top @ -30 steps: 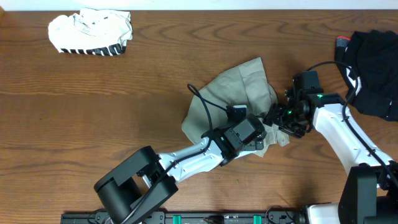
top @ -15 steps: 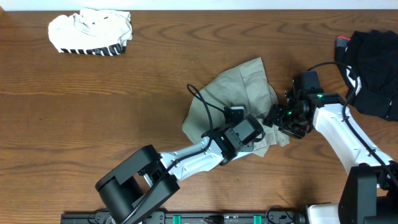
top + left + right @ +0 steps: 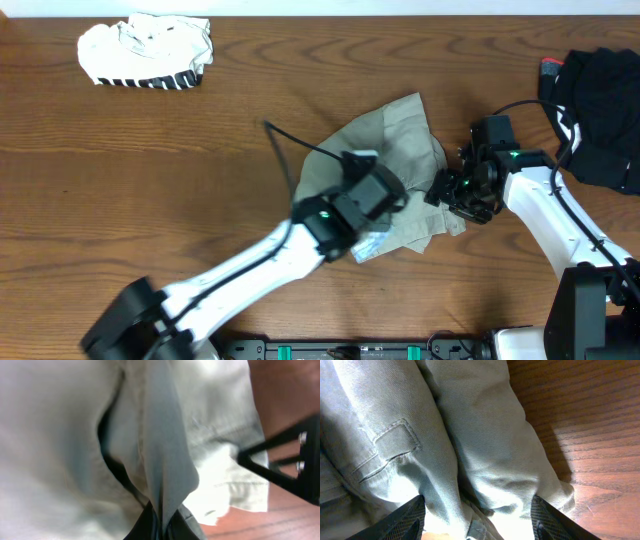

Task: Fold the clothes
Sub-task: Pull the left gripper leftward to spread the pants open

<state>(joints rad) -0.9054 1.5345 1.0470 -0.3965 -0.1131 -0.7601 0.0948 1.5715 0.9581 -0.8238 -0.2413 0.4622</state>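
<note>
Near the middle of the table (image 3: 150,200) the khaki garment (image 3: 395,140) lies crumpled, its long axis running upper-right to lower-left. At its lower edge the left gripper (image 3: 162,522) pinches a fold. The right gripper (image 3: 480,522) is partly open over its right edge.

The overhead camera looks straight down from high above the brown wooden table (image 3: 150,150). Each wrist camera looks out past its own tips, the left fingertips (image 3: 140,530) and the right fingertips (image 3: 410,517). Both are very close to the crumpled light khaki-grey cotton garment (image 3: 390,135) just ahead, which all three views share.
</note>
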